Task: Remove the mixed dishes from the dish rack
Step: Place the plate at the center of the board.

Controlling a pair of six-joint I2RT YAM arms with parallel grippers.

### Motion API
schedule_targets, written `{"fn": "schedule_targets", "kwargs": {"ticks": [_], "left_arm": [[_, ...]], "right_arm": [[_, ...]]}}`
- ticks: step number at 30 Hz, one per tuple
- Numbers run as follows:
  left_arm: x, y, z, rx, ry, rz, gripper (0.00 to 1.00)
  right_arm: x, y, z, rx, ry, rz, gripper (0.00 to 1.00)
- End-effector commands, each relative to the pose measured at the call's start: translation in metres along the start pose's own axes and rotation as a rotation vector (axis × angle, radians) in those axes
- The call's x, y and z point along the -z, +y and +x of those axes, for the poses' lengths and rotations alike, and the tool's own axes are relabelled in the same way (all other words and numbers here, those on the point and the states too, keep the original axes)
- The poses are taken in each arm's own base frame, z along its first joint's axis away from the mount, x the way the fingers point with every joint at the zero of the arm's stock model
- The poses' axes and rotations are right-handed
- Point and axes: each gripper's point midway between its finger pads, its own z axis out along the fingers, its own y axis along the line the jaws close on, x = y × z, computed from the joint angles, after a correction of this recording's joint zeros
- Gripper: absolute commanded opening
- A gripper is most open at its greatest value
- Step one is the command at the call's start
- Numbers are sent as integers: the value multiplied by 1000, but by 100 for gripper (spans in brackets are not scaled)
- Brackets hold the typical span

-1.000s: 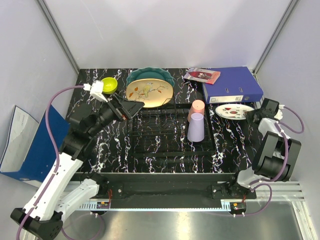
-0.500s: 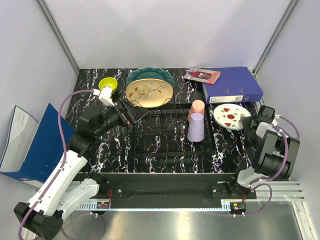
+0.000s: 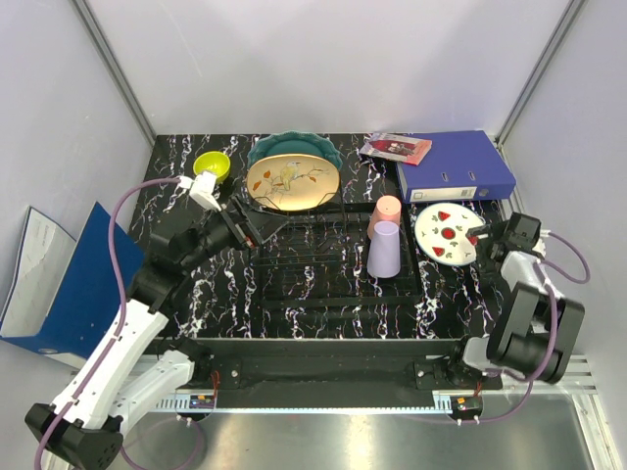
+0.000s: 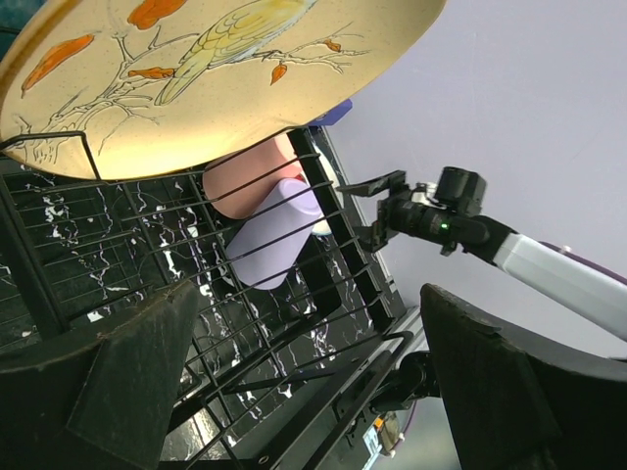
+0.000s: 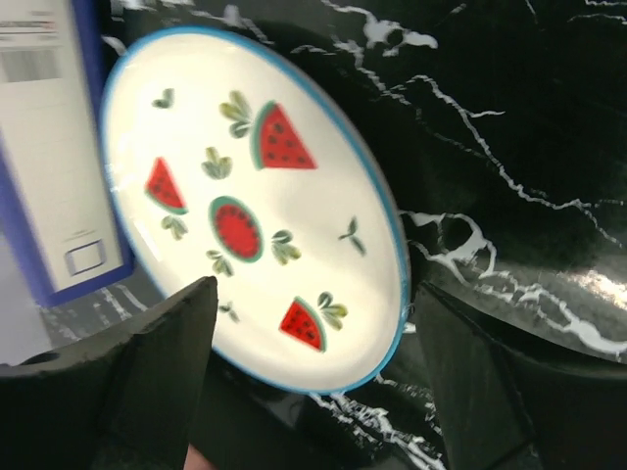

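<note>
black marble table (image 3: 453, 294) carries a wire rack (image 3: 313, 284) holding a cream plate (image 3: 292, 181) and teal plate (image 3: 294, 145) at its far end, and a pink cup (image 3: 388, 208) and lavender cup (image 3: 385, 251) on its right. a yellow bowl (image 3: 212, 164) sits far left; a white plate (image 3: 447, 233) lies right of the rack. the right claw (image 3: 478, 235) is spread at that plate's right edge; the left claw (image 3: 263, 217), spread wide, points at the cream plate.

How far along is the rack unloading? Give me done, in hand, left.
Done: the small yellow bowl and the white plate lie on the tabletop outside the dish rack, the right gripper open at the plate's edge. In hand: nothing gripped; the open left gripper faces the cream-orange plate. Left in the rack: that plate, the teal scalloped plate behind it, the pink cup and the lavender cup.
</note>
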Motion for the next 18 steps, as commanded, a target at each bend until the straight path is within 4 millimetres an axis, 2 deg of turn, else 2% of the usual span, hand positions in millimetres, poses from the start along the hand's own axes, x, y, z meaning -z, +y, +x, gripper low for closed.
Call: {"fn": "schedule_targets", "kwargs": {"ticks": [1,4,6,8,12,14,15,17,18], "left_arm": [[7,-21,-18,-69,-48,46,99],[7,-24,-24,-97,-59,38,99],[8,-26,-32,-116,-70,21,99],[10,-32,-45,-158,-99,8,99],[15,-40,-61,-205,-113,-26,99],[17,-47,-69,-227,-129,-21,99],[17,-49,-70,-230,-132,-18,99],[20,-53,-78,-254,-155,-19,99],[20,-52,-80,-259,-155,-35,99]], "right_arm": [[37,22,-15,18,-77,-75,90],[70,35,-21,7,-130,-143,91],[107,54,-27,8,-183,-234,91],[135,72,-21,70,-212,-288,91],[205,120,-21,120,-292,-501,92],[229,140,-9,194,-262,-595,97],[254,158,-8,231,-273,-666,99],[276,176,5,346,-265,-730,100],[304,190,4,390,-290,-788,100]]}}
